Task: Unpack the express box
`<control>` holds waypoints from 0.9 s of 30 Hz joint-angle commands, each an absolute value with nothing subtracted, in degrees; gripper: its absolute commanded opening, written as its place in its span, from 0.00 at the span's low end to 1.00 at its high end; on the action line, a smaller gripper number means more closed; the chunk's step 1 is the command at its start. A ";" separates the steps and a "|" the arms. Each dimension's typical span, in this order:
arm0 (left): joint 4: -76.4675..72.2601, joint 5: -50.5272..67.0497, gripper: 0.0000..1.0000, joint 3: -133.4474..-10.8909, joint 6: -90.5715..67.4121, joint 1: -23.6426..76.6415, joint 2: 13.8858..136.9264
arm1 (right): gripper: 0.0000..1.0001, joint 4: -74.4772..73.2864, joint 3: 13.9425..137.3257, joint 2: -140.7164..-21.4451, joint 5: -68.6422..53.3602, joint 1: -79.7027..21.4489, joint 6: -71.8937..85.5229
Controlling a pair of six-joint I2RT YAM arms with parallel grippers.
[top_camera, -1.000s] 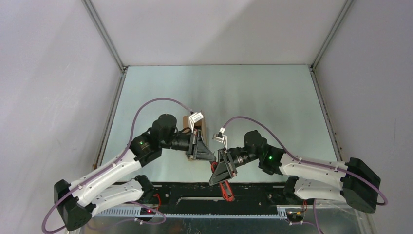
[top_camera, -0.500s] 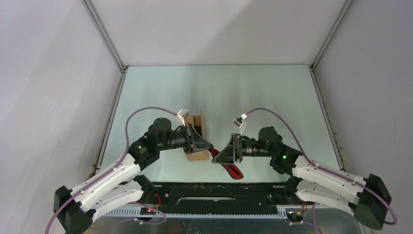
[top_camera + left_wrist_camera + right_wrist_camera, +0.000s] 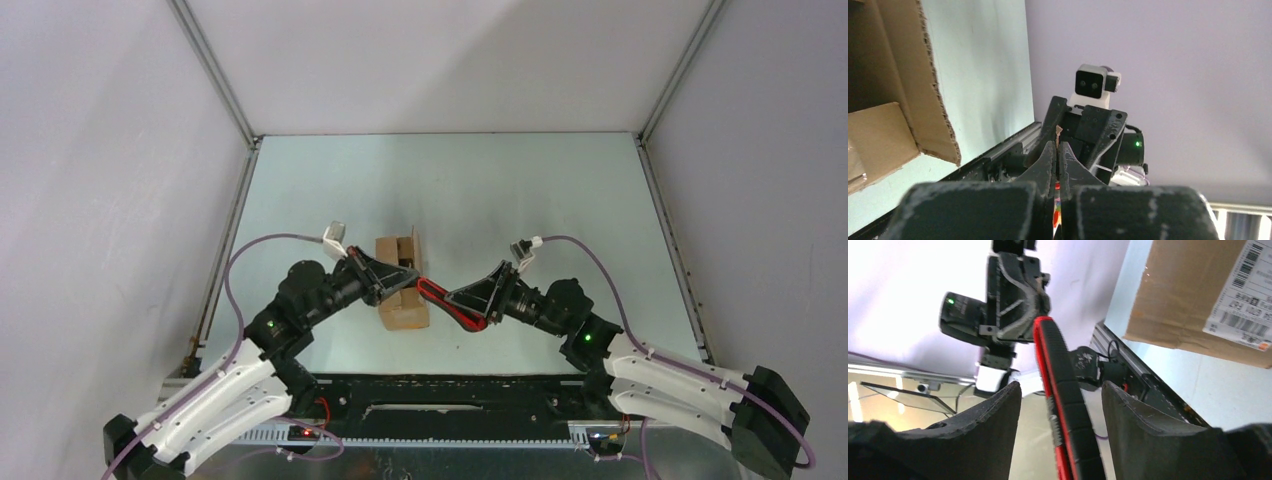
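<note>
The box (image 3: 405, 312) sits on the counter (image 3: 520, 200), left of centre and near the arms' edge. Its top flaps (image 3: 395, 247) are open and one stands up along the right side. In the right wrist view a white label (image 3: 1248, 300) with barcodes shows on one side of it.

The two arms reach in from either side and meet just to the right of the box. Between them runs a red-and-black knife (image 3: 450, 305), lying at a slant above the counter, its upper end by the box.

The left pincer (image 3: 412, 281) is closed on the knife's upper end. In its own wrist view the two fingers are pressed almost together, with only a thin strip of the knife showing between them. The box's open flap lies just to its left in that view.

The right pincer (image 3: 458, 298) is spread wide around the knife's other end. In the right wrist view its fingers (image 3: 993, 435) stand on either side of the handle with a clear gap on both sides, so they do not touch it. The left pincer shows beyond, clamped on the far end.
</note>
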State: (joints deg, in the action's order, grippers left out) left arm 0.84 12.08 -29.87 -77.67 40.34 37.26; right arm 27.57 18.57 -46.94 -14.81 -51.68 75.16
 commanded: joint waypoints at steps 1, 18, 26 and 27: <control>-4.20 5.55 0.00 -27.31 -81.34 39.96 34.22 | 0.62 35.81 19.22 -47.88 -7.79 -53.64 78.26; -2.96 2.25 0.00 -26.75 -80.73 39.35 32.58 | 0.63 38.75 17.08 -47.66 -4.26 -57.10 79.09; -5.05 0.21 0.00 -24.19 -83.33 41.23 31.90 | 0.55 42.90 19.69 -52.70 -0.12 -59.68 78.52; -5.47 0.18 0.00 -23.81 -83.60 41.26 31.75 | 0.53 43.17 19.69 -53.07 1.48 -60.02 78.78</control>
